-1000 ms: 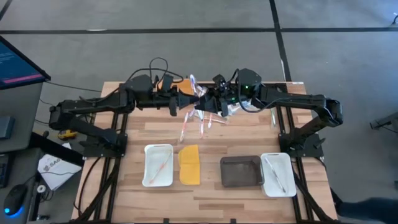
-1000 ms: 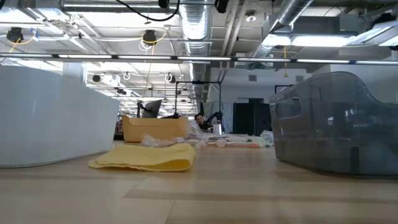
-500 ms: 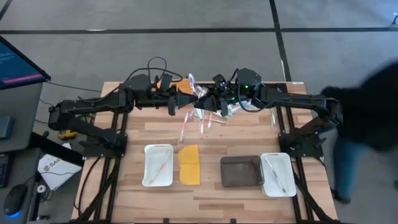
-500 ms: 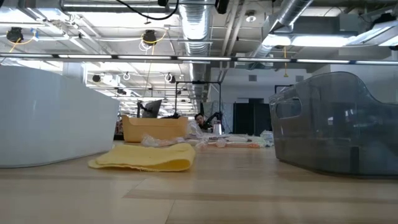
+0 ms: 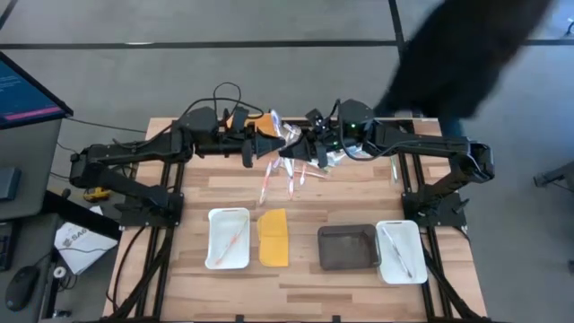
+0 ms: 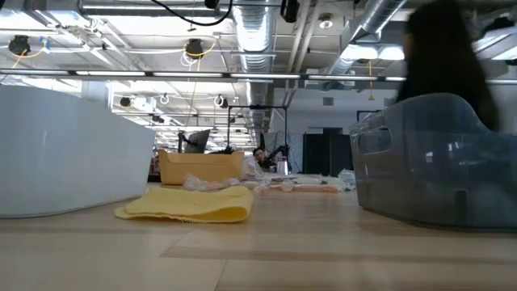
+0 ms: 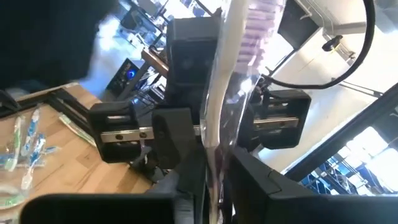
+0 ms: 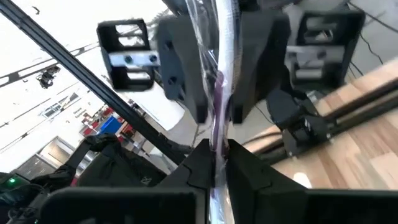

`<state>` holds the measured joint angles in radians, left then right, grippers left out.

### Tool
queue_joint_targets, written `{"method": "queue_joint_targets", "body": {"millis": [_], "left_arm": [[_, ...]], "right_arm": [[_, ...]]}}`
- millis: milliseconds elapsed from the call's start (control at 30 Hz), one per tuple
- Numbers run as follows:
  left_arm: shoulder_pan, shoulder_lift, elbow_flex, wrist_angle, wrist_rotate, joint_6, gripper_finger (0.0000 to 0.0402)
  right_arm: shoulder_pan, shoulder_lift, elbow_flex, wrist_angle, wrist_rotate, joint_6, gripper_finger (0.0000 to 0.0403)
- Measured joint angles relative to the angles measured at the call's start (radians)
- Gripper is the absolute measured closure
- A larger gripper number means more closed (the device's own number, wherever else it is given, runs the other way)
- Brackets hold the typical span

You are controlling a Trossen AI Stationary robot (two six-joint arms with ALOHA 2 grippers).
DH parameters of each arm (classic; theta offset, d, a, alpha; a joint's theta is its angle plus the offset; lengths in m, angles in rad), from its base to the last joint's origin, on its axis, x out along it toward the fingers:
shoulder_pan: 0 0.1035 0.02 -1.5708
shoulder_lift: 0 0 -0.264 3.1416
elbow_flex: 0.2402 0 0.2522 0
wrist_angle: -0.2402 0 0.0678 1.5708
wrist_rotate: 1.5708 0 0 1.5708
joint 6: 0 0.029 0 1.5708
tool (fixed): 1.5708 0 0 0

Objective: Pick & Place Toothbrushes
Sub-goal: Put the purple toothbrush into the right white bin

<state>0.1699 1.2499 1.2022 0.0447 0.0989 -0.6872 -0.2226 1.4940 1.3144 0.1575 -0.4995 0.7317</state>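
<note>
A toothbrush (image 7: 224, 74) in a clear wrapper, with a white handle and pink bristles, hangs in the air over the table's far middle. My left gripper (image 5: 272, 146) and my right gripper (image 5: 299, 149) point level at each other there, and only the right one is shut on the toothbrush. In the high view its wrapped head (image 5: 279, 119) sticks out toward the far edge. Several loose toothbrushes (image 5: 289, 179) lie flat on the wood just nearer than the grippers. More wrapped ones (image 5: 334, 160) lie below the right arm. My left gripper is opening to let go of the wrapped handle (image 7: 216, 163) between its two fingers, well below the bristle end. It comes level from the table's left, fingers across the handle; the toothbrush is lifted clear. My right gripper pinches the same wrapped handle (image 8: 217, 134) between its two fingers. It comes level from the table's right, directly opposite the left fingers (image 8: 183, 81) and across the handle.
Along the near side stand a white tray (image 5: 215, 253) with a pink toothbrush, a folded yellow-orange cloth (image 5: 273, 238), a dark bin (image 5: 348, 260) and a second white tray (image 5: 414, 256) with toothbrushes. A person's dark shape (image 5: 466, 54) is beyond the far right corner.
A person's dark shape has come in at the table's right side and moved round to beyond its far right corner. Both arms have stayed in place with the toothbrush between them.
</note>
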Motion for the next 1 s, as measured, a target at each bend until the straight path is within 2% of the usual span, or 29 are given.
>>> {"method": "queue_joint_targets", "body": {"millis": [300, 567, 800, 1000], "left_arm": [[0.000, -0.012, 0.000, -0.088, 0.066, 0.000, 0.0302], [0.000, -0.026, 0.000, -0.171, 0.067, 0.112, 0.0293], [-0.007, -0.026, 0.000, -0.236, 0.068, 0.114, 0.0293], [-0.007, -0.026, 0.000, -0.275, 0.068, 0.115, 0.0293]], "right_arm": [[-0.002, -0.007, 0.000, -0.044, 0.034, 0.020, 0.0386], [-0.009, -0.010, 0.001, -0.152, 0.041, 0.027, 0.0386], [-0.011, -0.024, -0.001, -0.343, 0.057, 0.027, 0.0386], [-0.011, -0.100, -0.001, -0.582, 0.137, 0.005, 0.0386]]}}
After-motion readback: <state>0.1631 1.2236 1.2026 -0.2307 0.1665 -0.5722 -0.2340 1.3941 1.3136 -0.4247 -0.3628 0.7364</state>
